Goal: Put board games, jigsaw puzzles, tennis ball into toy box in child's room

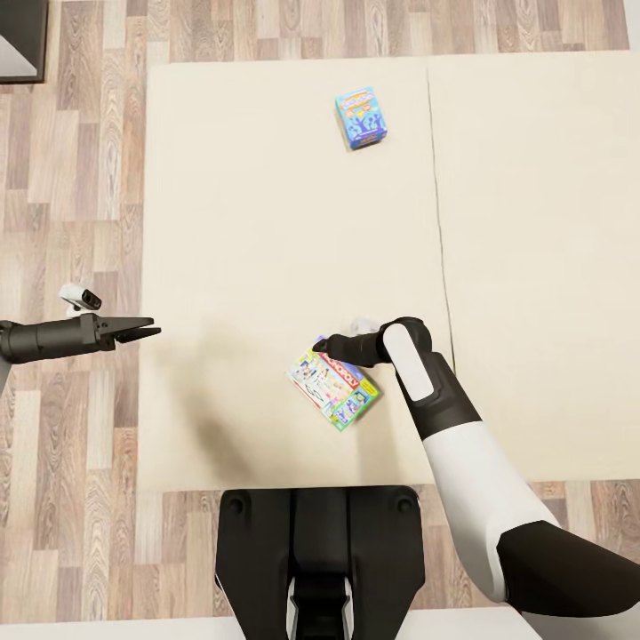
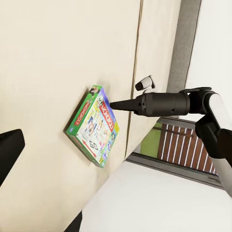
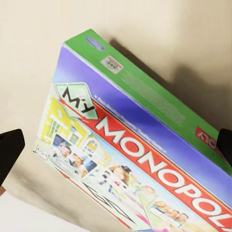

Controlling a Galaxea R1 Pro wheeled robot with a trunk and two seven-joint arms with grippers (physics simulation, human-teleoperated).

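The cream bed (image 1: 267, 222) lay over wood flooring. The Monopoly box (image 1: 334, 389) rested near its front edge, the right gripper (image 1: 322, 345) poised open just above it. Approaching that flat, the fingers risked shoving the box away. The left gripper (image 1: 142, 332) looked open, idle.

A glossy white shell is seen on the right arm (image 1: 471, 471), with a black elbow cuff and a white oval panel set into the black wrist. The left arm (image 1: 44, 340) is finished in dark grey, tapering to a pointed black gripper (image 1: 147, 332). A small white-and-black camera pod (image 1: 80, 298) is mounted beside it. A black base (image 1: 320, 551) is shown below.
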